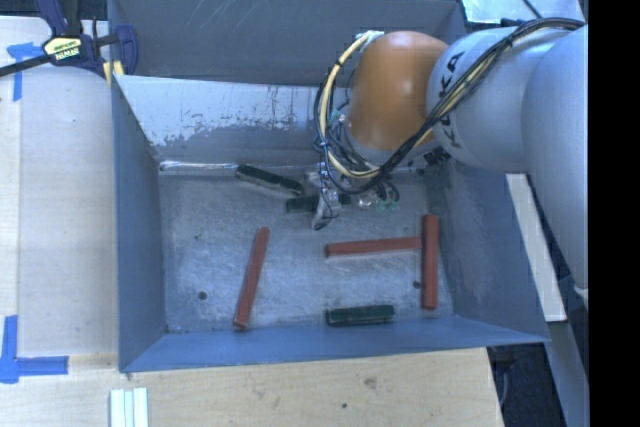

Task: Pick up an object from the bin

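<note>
The grey metal bin [140, 245] has steep sloped walls round a flat floor, and the arm [520, 105] with its orange cover [395, 95] fills the right rear corner; the gripper [325, 205] hangs low near the back of the floor, and whether it is open or closed cannot be told from here; just to its left lies a thin dark green stick [268, 177], slanting along the foot of the back wall, with a short dark piece [300, 206] close by its near end; this stick looks light, stiff and narrow, probably smooth, so a hold across its middle should suit, though the wall behind leaves little room on that side; three red-brown sticks lie on the floor: a slanted stick [251, 277] at left, a level stick [372, 247] in the middle and an upright stick [430, 260] at right, the last two meeting at a corner; a small dark green bar [360, 316] sits by the front wall; the left floor is open.
</note>
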`<state>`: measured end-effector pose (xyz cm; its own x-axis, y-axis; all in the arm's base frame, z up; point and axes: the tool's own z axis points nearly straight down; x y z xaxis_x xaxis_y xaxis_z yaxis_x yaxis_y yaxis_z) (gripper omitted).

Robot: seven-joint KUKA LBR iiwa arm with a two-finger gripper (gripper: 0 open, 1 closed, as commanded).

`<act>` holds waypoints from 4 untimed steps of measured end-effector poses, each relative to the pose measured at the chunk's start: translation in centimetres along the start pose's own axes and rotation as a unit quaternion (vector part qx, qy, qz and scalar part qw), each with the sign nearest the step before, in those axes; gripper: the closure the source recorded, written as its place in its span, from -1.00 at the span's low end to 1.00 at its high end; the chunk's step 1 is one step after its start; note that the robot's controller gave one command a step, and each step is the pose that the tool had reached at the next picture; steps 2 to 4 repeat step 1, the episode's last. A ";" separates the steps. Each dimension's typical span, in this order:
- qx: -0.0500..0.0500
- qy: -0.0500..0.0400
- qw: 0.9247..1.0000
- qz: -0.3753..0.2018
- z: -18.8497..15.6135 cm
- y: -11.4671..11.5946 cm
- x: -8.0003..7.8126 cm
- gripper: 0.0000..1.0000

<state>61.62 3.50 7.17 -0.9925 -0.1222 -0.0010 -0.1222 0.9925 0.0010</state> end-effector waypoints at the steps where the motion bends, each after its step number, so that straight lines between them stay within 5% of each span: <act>1: 0.001 -0.006 0.999 -0.048 -14.6 0.3 0.5 1.00; 4: 0.001 -0.006 0.999 -0.048 -14.6 0.3 0.5 1.00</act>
